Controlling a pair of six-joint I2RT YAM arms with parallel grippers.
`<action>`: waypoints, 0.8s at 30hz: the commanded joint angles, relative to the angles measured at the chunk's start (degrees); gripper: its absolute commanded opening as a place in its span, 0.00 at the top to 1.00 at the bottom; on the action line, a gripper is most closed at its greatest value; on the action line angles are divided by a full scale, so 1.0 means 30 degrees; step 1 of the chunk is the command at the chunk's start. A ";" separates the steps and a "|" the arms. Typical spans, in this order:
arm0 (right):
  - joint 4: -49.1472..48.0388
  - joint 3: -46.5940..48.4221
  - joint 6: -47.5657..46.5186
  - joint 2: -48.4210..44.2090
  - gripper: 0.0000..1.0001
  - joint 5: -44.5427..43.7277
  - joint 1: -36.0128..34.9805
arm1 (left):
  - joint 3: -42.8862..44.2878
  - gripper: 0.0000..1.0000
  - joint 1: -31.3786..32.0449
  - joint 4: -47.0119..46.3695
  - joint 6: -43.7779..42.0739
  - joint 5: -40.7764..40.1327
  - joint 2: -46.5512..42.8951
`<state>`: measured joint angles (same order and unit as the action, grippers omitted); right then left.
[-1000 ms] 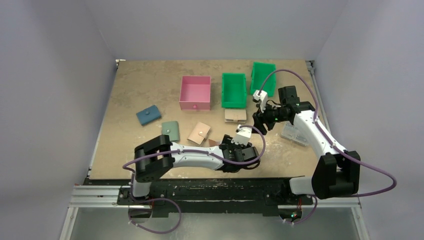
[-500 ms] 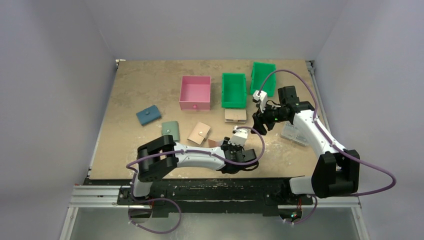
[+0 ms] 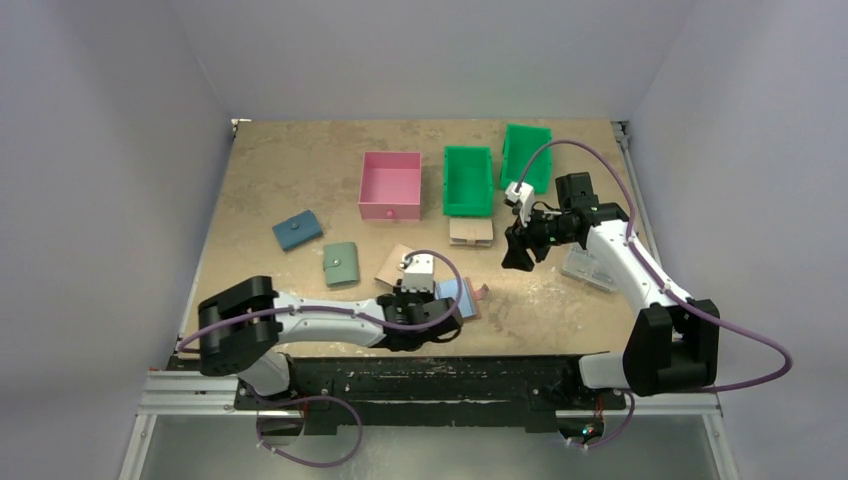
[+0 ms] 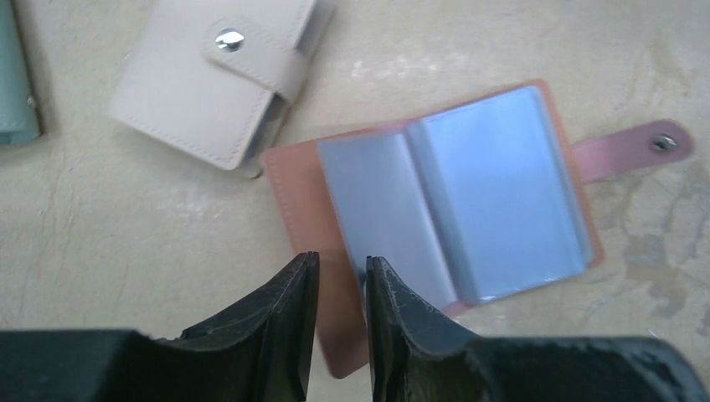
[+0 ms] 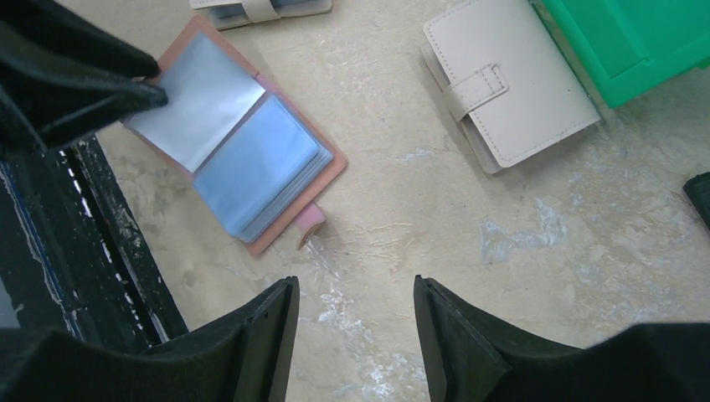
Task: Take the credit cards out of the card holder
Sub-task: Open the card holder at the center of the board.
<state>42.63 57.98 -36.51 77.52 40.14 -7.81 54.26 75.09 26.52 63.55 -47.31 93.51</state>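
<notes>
Compared with a second ago: holder (image 3: pixel 462 297) no longer hidden under left gripper (image 4: pixel 342 266). Now spread open flat on table (image 3: pixel 300 180), near the front edge, about centre. Pale blue sleeves (image 4: pixel 494 193) face up; snap tab (image 4: pixel 645 144) sticks out to the right. Left arm drawn back to the left. Judged: opening step done, extraction not yet begun.

Left gripper: narrowed to a slim gap over the holder's cover at its left end, terracotta showing through the gap. Cannot tell whether pinching or only pressing.

Right gripper (image 5: pixel 353 289): wide, empty, hovering over bare table to the right of and beyond the holder.

No cards seen outside the holder. Cannot tell whether any sit inside the sleeves.

Writing: nothing legible. No brand or label found on holder or on beige wallet (image 4: pixel 201 84) just beside it. Plain metal snaps only.
</notes>
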 commanded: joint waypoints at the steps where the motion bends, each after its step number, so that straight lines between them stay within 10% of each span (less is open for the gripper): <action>1: 0.0296 -0.0070 -0.0647 0.0001 0.40 0.1025 0.0039 | -0.3353 0.69 -0.1072 -0.3771 0.1805 0.1541 -0.2755; 17: -0.0405 -0.0793 -0.1725 0.0158 0.42 0.1196 -0.4407 | -0.4992 0.66 -0.1299 -0.4093 -0.0481 0.2417 -0.7749; 24: -0.1090 -0.0622 -0.0150 0.1598 0.51 0.1012 -0.5210 | -0.7306 0.59 -0.1270 -1.0206 -0.3546 0.5542 -1.1858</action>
<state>41.85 55.75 -40.01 80.51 42.98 -22.55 35.97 71.31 11.09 60.45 -37.43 62.30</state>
